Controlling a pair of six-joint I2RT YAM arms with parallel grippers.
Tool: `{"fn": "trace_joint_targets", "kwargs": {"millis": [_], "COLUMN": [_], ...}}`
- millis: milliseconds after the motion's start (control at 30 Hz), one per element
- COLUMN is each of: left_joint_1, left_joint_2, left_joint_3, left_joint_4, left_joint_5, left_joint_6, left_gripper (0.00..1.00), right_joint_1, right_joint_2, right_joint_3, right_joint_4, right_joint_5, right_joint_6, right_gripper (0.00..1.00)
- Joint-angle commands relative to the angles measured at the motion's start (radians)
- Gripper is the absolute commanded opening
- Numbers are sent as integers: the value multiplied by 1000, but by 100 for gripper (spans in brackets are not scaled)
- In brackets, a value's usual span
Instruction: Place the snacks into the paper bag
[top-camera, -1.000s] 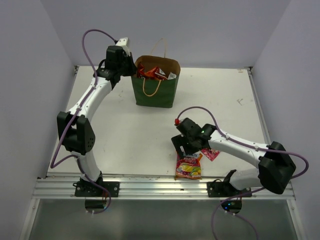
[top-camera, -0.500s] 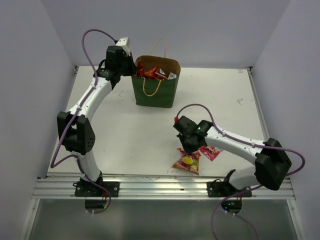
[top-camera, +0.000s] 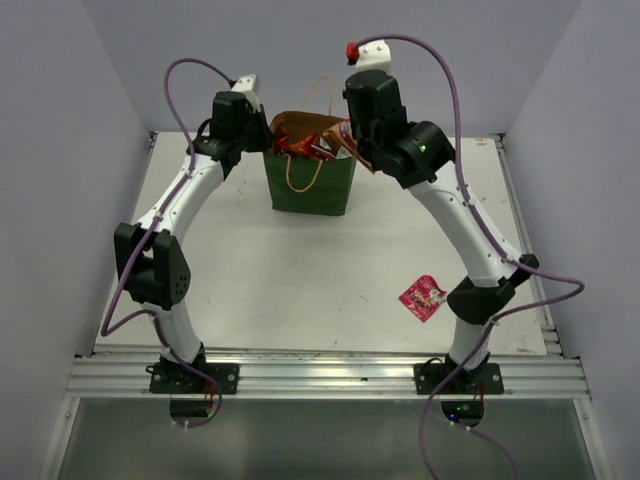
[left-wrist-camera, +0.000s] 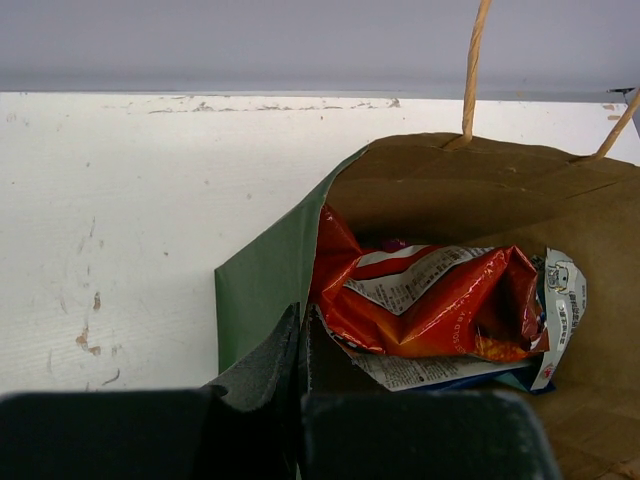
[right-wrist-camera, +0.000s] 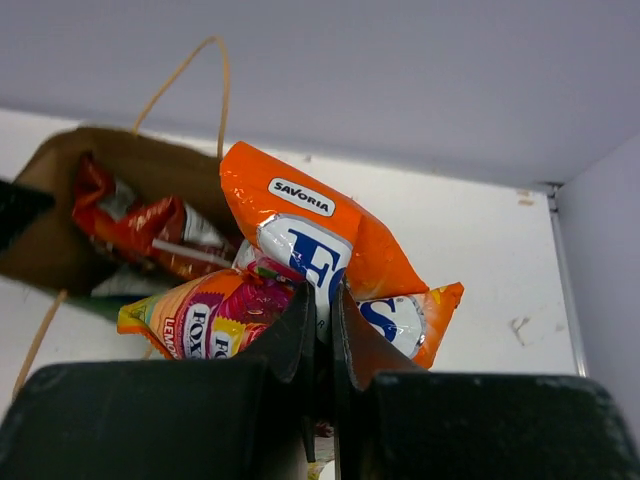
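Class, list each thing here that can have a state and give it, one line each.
paper bag, upright, mouth open
Doritos bag, crumpled, inside the paper bag
fruit-candy packet, held aloft beside the paper bag's mouth, not yet in
pink packet, lying loose on the table
left end effector, shut on the paper bag's rim
right end effector, shut on the fruit-candy packet

white table (top-camera: 250, 270): green paper bag (top-camera: 310, 190) standing, pink packet (top-camera: 421, 297) lying

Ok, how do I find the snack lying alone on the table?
Find the green paper bag at the back of the white table. Come to the front right: the pink packet lies flat there. It's the only snack touching the table.
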Motion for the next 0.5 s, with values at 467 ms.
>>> {"fn": "trace_joint_targets", "kwargs": {"millis": [467], "left_joint_1": [5], "left_joint_2": [-78], "left_joint_3": [-24], "left_joint_4": [57], "left_joint_5": [46], "left_joint_6": [-15], "left_gripper": [0], "right_joint_1": [-49], "right_joint_2": [287], "right_joint_3": [6], "right_joint_4": [539], "right_joint_5": [-170], "right_joint_6": [-265], "right_gripper": [0]}}
